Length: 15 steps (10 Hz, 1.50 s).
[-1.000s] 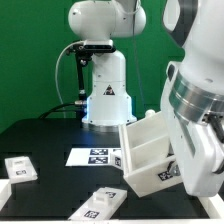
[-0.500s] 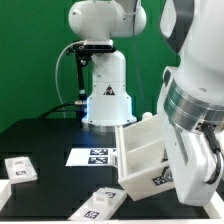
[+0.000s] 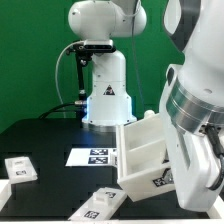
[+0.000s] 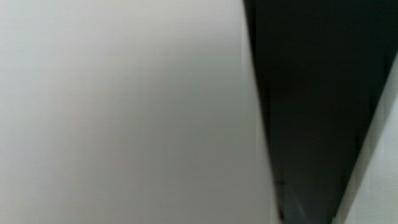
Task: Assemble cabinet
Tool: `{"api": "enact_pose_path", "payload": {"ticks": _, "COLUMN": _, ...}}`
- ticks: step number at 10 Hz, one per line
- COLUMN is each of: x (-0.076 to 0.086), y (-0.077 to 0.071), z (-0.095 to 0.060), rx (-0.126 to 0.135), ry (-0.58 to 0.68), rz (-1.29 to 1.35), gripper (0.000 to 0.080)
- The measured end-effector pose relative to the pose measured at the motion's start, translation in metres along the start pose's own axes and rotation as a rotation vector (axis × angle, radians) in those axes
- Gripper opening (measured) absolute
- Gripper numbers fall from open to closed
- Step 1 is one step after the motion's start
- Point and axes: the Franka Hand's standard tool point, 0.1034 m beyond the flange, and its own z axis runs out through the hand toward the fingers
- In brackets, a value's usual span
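A plain green wall (image 3: 30,50) fills the background behind a black bench (image 3: 45,138) with a matte top; the light is bright and even.

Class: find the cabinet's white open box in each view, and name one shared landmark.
Exterior view: the open box, tilted and off the table, low at the exterior view's right.
Wrist view: open box probably the blurred pale surface filling most of it.
Shared landmark: the black table, likely the wrist view's dark strip.

Marker board (image 3: 96,156) on black table (image 3: 40,138)
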Motion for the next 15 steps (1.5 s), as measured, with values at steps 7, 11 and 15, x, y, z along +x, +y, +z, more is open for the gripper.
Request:
{"api": "enact_pose_path", "payload": {"ticks": 7, "x": -0.011, "y": -0.032, "z": -0.01, "rx": 0.373, "ry": -0.031, "rz": -0.012, "gripper": 0.009}}
{"api": "enact_pose_path", "payload": {"ticks": 11, "x": -0.016, "y": -0.031, "z": -0.005, "rx": 0.479, "ry": -0.043, "rz": -0.018, "gripper": 0.009}}
{"api": "enact_pose_path", "payload": {"ticks": 15, "x": -0.005, "y": -0.039, "z": 0.011, "rx": 0.453, "ry": -0.053, "rz": 0.018, "gripper": 0.009}}
